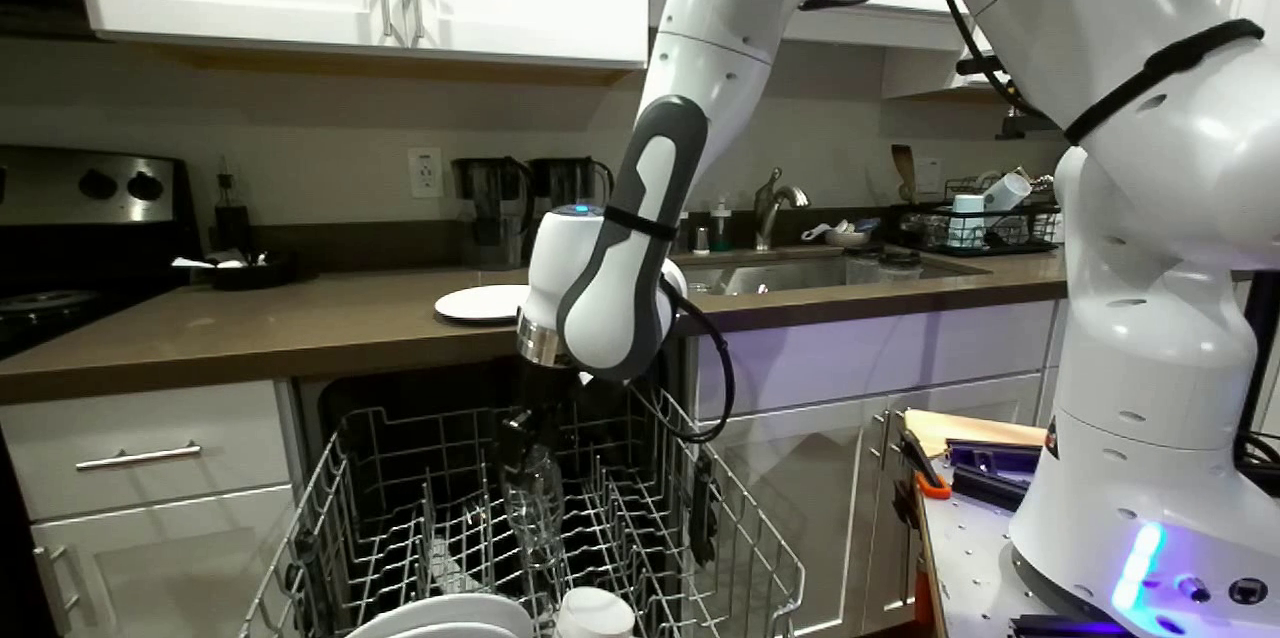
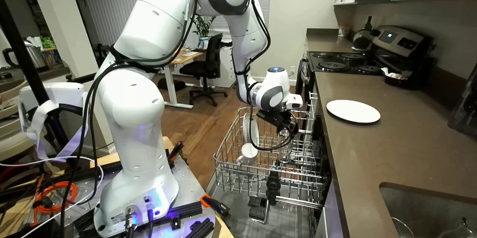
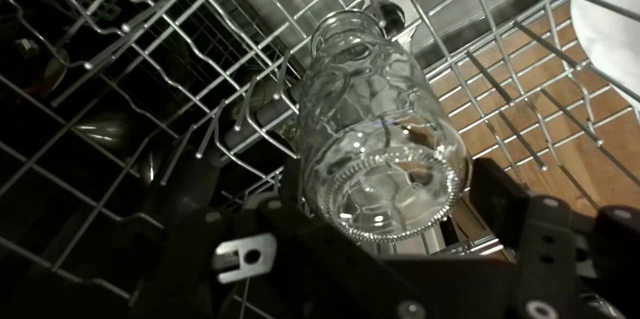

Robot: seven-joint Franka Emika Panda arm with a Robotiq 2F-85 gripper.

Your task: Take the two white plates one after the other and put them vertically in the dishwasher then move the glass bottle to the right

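Note:
A glass bottle hangs mouth-down in the wrist view, its beaded base towards the camera. My gripper is shut on it near the base, with dark fingers against both sides. In an exterior view, this bottle is inside the pulled-out dishwasher rack, among the tines. Whether its mouth rests on the wires I cannot tell. One white plate lies flat on the counter. Another white plate stands on edge in the rack; part of this plate shows at the wrist view's right edge.
A white cup sits in the rack beside the upright plate. The counter edge runs just above the dishwasher opening. Dark pitchers, a sink and a drying rack are along the counter.

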